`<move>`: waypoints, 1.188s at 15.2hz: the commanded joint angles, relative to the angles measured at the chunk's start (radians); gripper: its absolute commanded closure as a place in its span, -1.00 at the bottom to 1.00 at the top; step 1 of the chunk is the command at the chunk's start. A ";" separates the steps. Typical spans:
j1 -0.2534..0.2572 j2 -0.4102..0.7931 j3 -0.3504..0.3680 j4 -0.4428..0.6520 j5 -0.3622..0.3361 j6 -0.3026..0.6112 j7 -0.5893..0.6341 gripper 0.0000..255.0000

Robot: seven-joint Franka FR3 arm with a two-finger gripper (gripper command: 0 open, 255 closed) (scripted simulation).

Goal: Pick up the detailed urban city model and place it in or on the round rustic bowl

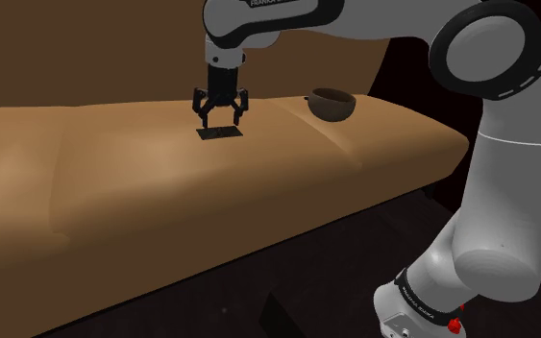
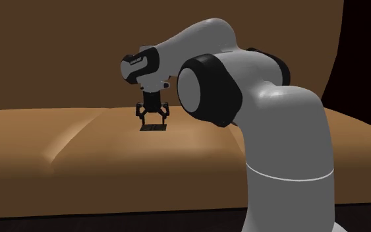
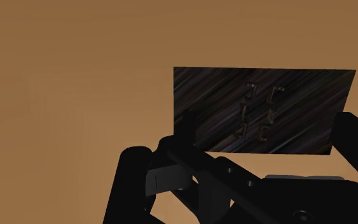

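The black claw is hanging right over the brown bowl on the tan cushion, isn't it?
Not quite. The shoulder view shows the black gripper hanging right over the flat dark city model on the tan cushion, with its fingers apart. The brown bowl sits apart from it, toward that view's right.

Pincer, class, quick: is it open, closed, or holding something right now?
Pincer: open, fingers apart over the dark flat city model, not holding it.
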 commanded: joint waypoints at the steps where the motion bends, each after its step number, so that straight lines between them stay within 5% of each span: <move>1: 0.001 -0.002 0.000 -0.013 0.000 0.011 0.001 -1.00; 7: 0.001 -0.002 0.000 -0.012 0.000 0.011 0.001 -1.00; 8: 0.001 -0.002 0.000 -0.012 0.000 0.011 0.001 1.00; 18: 0.001 -0.005 0.001 -0.003 0.001 -0.001 0.001 1.00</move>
